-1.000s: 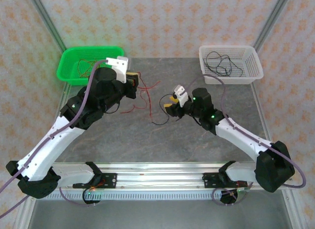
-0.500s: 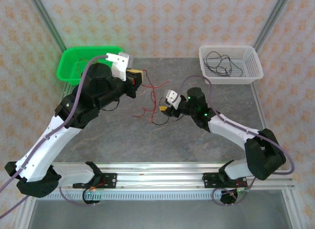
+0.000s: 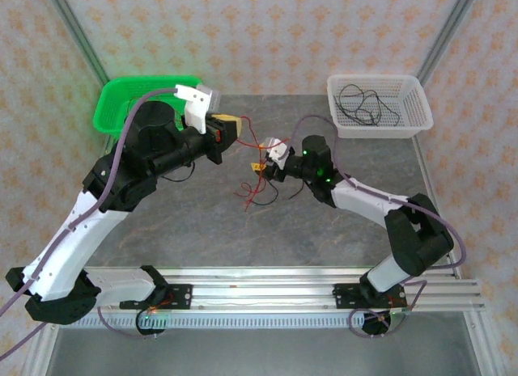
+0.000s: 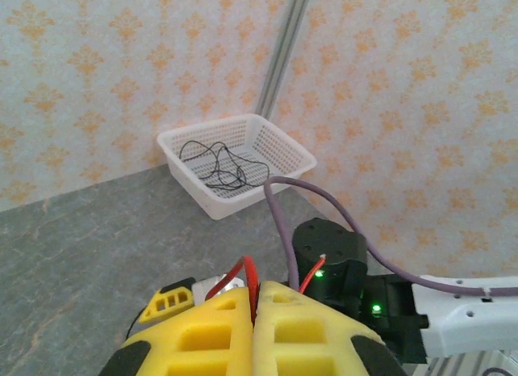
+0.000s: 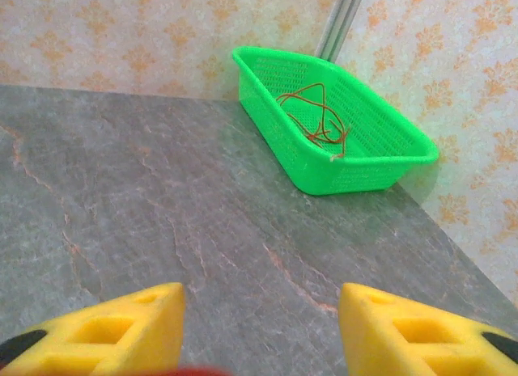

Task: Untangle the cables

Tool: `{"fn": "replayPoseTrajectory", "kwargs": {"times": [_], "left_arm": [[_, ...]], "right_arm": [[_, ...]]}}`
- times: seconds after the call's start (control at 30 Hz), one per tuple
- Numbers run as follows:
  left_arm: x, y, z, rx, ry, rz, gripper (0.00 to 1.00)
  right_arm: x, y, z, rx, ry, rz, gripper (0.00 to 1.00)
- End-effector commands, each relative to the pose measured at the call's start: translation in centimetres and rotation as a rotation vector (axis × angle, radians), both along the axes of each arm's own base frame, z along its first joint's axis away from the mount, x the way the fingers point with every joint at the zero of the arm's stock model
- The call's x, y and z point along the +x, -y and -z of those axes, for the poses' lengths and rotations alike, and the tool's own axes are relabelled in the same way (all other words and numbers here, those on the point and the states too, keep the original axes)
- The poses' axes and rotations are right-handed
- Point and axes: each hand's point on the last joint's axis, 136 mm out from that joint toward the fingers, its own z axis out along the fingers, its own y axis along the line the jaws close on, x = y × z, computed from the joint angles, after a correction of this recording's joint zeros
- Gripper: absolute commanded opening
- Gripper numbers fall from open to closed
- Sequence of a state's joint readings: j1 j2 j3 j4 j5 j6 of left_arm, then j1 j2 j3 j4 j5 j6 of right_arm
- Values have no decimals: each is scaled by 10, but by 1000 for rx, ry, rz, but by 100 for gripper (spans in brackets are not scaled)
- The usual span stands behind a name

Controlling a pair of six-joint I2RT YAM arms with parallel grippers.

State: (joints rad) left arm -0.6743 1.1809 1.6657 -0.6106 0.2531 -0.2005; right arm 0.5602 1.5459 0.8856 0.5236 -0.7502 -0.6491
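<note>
My left gripper [image 3: 232, 127] is raised over the table's back left, shut on a thin red cable [image 4: 252, 272] that loops up out of its yellow fingertips [image 4: 218, 323]. From there the red cable [image 3: 256, 182] hangs down to the table, where it meets a black cable [image 3: 269, 200]. My right gripper [image 3: 264, 158] hovers just right of the hanging strand, jaws open wide [image 5: 259, 315] with bare table between them. A red blur sits at the bottom edge of the right wrist view.
A green basket [image 5: 364, 162] at the back left holds loose red cables [image 5: 317, 117]; my left arm covers part of the green basket [image 3: 113, 109]. A white basket [image 3: 409, 117] at the back right holds black cables [image 3: 360, 101]. Wallpapered walls close in the back.
My left gripper has lifted and moved right with the red cable, pulling the strands up. My right gripper has swung left and toward the back, closer to the hanging cable.
</note>
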Motion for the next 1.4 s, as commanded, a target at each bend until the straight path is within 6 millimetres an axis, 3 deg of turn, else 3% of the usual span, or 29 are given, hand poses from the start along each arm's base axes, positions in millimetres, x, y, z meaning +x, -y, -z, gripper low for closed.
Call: {"fn": "replayPoseTrajectory", "kwargs": {"times": [0.0,0.07,0.17,0.3,0.47,0.6,0.93,1.17,1.37], "left_arm": [[-15,1,-22,-49,34,53,0],[-17,1,-25,-55,37,58,0],[-16,-6,-29,-58,49,25,0],[-6,-34,-38,-40,80,-139,0],[12,-104,-57,22,154,-528,0],[19,-147,-69,99,212,-777,0],[41,-190,-78,286,289,-1117,0],[80,-229,-72,334,271,-1215,0],[98,-262,-74,396,262,-1300,0]], "right_arm": [[4,-10,-30,89,45,-27,50],[7,-11,-31,102,27,-21,42],[10,-12,-28,91,3,-14,18],[14,-4,-16,64,-31,45,0],[20,17,3,48,-76,175,0],[28,37,17,52,-144,281,0],[31,64,40,53,-286,443,0],[23,76,48,69,-362,499,0],[16,88,57,74,-399,554,0]]}}
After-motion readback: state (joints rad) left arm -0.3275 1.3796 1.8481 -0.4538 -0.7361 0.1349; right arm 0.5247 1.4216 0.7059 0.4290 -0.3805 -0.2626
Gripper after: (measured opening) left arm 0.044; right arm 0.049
